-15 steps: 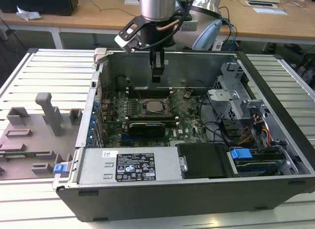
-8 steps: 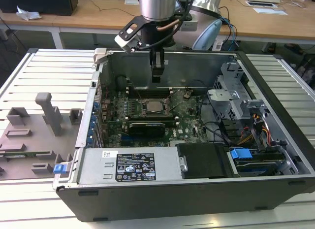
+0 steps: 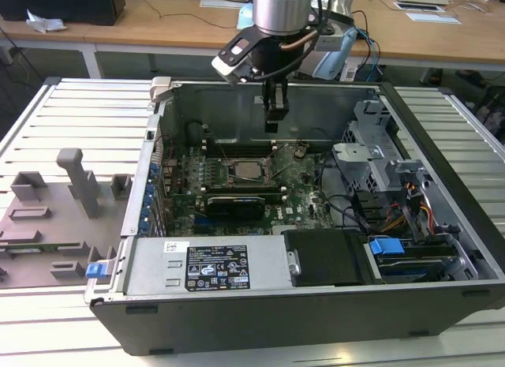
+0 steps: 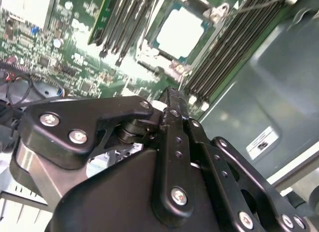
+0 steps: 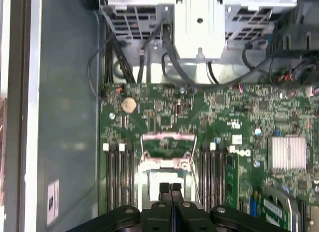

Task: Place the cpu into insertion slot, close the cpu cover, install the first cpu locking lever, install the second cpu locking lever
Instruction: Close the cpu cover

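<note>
Fingers [image 5: 165, 191] pressed together, empty, over cpu [image 3: 247, 171] in insertion slot [image 3: 229, 175], inside computer case [image 3: 237, 323]

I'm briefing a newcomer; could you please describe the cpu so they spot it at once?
Inside the open computer case lies a green motherboard. Between its long black memory slots sits the cpu, square and silver-grey where they are narrow strips.

Bright even light; glare whitens cpu [image 4: 182, 30].
</note>
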You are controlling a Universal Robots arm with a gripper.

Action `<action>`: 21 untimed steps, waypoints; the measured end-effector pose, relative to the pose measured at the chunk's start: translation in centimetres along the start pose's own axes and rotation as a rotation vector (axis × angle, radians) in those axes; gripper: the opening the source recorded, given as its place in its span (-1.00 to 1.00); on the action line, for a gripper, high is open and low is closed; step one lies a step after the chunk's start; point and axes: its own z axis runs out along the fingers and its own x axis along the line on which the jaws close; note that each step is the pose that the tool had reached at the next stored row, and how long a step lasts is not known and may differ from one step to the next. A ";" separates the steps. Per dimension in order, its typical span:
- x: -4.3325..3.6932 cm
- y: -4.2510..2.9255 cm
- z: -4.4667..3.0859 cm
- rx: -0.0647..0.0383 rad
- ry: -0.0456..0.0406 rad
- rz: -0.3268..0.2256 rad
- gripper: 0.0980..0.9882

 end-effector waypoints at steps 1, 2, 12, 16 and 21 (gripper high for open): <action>0.00 0.29 0.02 0.000 0.0000 0.000 -0.98; 0.00 0.73 0.04 0.001 0.0000 0.000 -0.98; 0.00 5.28 0.25 0.010 0.0000 0.000 -0.98; 0.01 6.26 0.30 0.011 0.0001 0.000 -0.98; 0.01 7.14 0.33 0.012 0.0000 0.000 -0.98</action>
